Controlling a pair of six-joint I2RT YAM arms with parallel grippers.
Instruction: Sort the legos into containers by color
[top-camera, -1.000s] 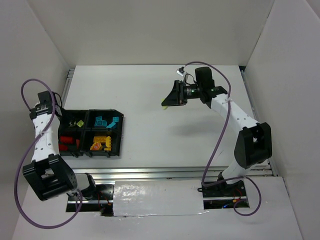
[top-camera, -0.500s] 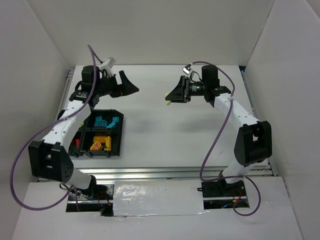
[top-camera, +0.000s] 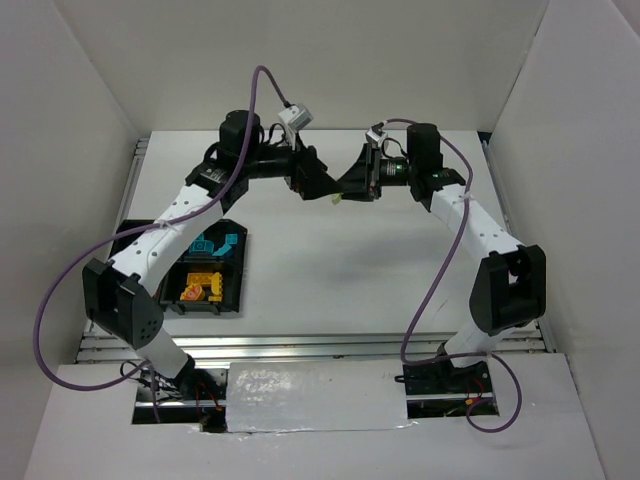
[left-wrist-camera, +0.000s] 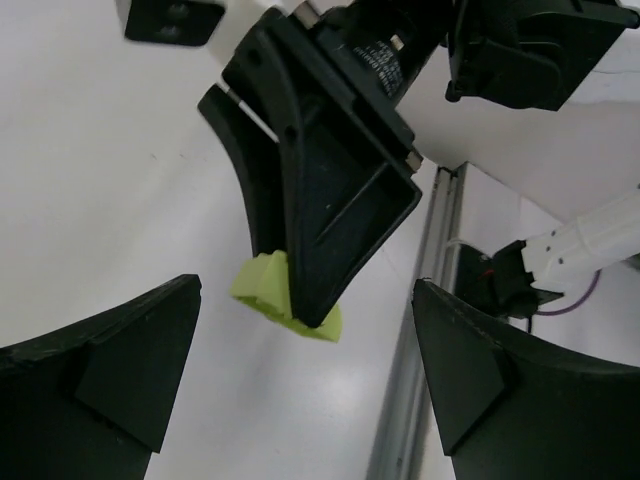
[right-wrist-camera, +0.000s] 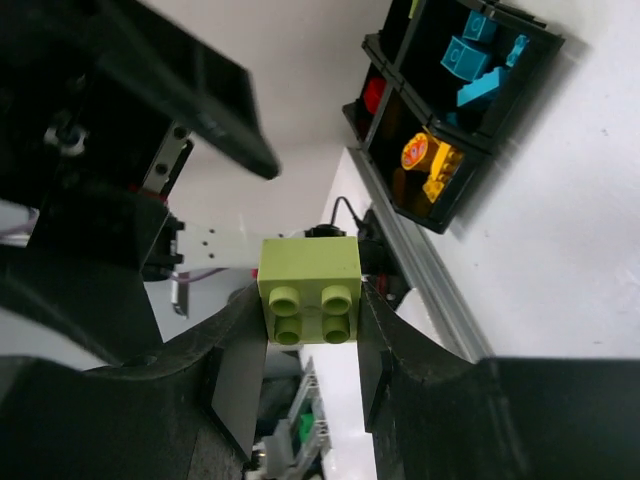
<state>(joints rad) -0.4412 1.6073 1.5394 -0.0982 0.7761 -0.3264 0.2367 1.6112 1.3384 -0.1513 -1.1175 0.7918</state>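
One white table holds one black tray with four boxes. Blue legos lie in its far right box and orange-yellow legos in its near right box. The left arm crosses over the tray's left side and hides those two boxes, so I cannot tell from the top view which one takes green.

Both arms reach up and meet in the air, far from the tray, out past its far right corner. The left gripper has its fingers spread wide, with nothing between them. It points at the right gripper, tip almost to tip. The right gripper is squeezed tight on a lime green lego, bumps facing its camera.

This looks like a hand-over: the green lego is going from the right gripper to the left one. Next, I think the left fingers must slide onto the two free sides of the lego and close. Only then should the right gripper let go. After that, the lego needs a ride back to the tray.
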